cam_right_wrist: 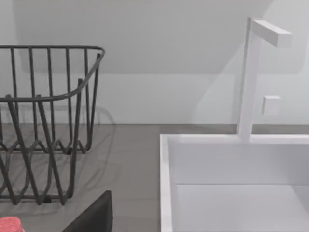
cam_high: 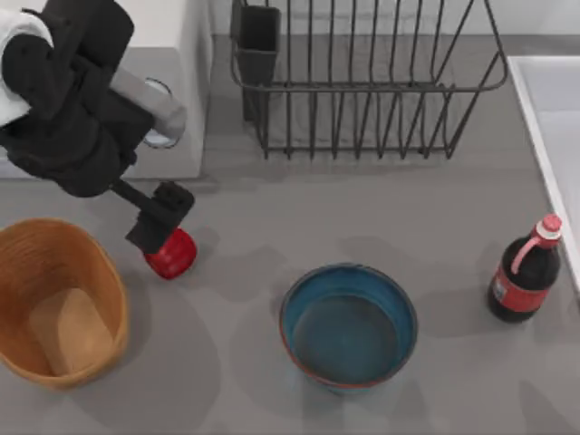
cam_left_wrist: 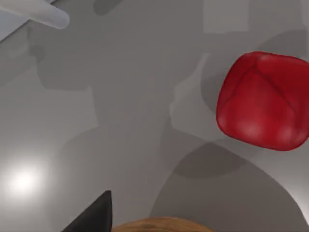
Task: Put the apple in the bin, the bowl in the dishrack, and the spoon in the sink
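Your left gripper (cam_high: 161,224) is down at the apple (cam_high: 171,254), which sits on the grey table (cam_high: 254,227) between the bin (cam_high: 54,304) and the bowl (cam_high: 349,324), just beside the bin's right wall. From above, the dark fingers overlap the apple's upper left edge, so you cannot tell how far apart they stand or whether they have any hold on the fruit. In the left wrist view the apple (cam_left_wrist: 263,101) lies well off to one side of a dark fingertip (cam_left_wrist: 94,215), so I judge the claw is not centred over it.

That is your main risk: if you close from here, one finger may strike the apple's shoulder and send the round fruit rolling, perhaps toward the bowl. Descending further could also pinch it against the table and squirt it out.

The bin rim lies close by, so a low carry could clip the wicker and tip or shove it.

The bowl stands empty and apart from the dishrack (cam_high: 362,82). The sink (cam_right_wrist: 231,183) waits at the table's right edge, with a bottle (cam_high: 526,272) standing near it. The right arm is parked near the sink.
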You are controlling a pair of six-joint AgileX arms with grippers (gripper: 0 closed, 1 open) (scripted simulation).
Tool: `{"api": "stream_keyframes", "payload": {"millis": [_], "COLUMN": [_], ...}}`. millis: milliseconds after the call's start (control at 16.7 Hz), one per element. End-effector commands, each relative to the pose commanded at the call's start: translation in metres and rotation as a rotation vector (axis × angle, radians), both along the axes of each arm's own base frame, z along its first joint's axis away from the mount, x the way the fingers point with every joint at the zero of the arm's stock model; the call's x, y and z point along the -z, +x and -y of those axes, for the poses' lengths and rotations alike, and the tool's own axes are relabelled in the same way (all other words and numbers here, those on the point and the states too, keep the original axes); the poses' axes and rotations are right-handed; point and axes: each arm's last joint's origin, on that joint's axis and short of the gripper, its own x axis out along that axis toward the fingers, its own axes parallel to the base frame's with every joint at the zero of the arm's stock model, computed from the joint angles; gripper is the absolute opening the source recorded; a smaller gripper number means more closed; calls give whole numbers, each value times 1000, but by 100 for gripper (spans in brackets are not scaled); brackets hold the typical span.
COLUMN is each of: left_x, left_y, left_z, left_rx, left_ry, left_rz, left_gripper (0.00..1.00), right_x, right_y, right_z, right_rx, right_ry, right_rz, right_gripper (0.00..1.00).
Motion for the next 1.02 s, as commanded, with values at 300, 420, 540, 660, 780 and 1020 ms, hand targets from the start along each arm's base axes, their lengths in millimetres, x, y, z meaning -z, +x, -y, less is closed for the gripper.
{"api": "stream_keyframes", "payload": {"millis": [300, 420, 540, 660, 780, 1020], "left_x": [40, 46, 47, 47, 48, 79], "left_y": [37, 42, 42, 42, 42, 44], "left_z": [35, 41, 42, 42, 40, 41], "left_rx": [102, 118, 120, 120, 116, 120], "left_ry": [101, 116, 118, 118, 117, 118], "left_rz": [-205, -234, -237, -237, -237, -236], "left_gripper": [100, 100, 100, 100, 100, 100], "right_x": [0, 0, 0, 0, 0, 0], "right_y": [0, 0, 0, 0, 0, 0], "right_z": [0, 0, 0, 0, 0, 0], "right_rx": [0, 0, 0, 0, 0, 0], "right_ry": [0, 0, 0, 0, 0, 0], "right_rz": [0, 0, 0, 0, 0, 0], "right_gripper": [100, 100, 100, 100, 100, 100]}}
